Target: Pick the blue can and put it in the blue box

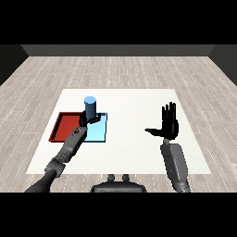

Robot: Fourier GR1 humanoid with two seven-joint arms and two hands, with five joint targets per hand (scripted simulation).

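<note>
My left hand (87,121) is curled round the blue can (90,107), holding it upright over the blue tray (99,134), which I judge is ready for lowering; my right hand (169,124), fingers spread, waits well right of that tray.

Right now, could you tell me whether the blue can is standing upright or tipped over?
Upright. The blue can shows its round top above vertical sides, with the left hand curled round its base over the blue tray.
</note>
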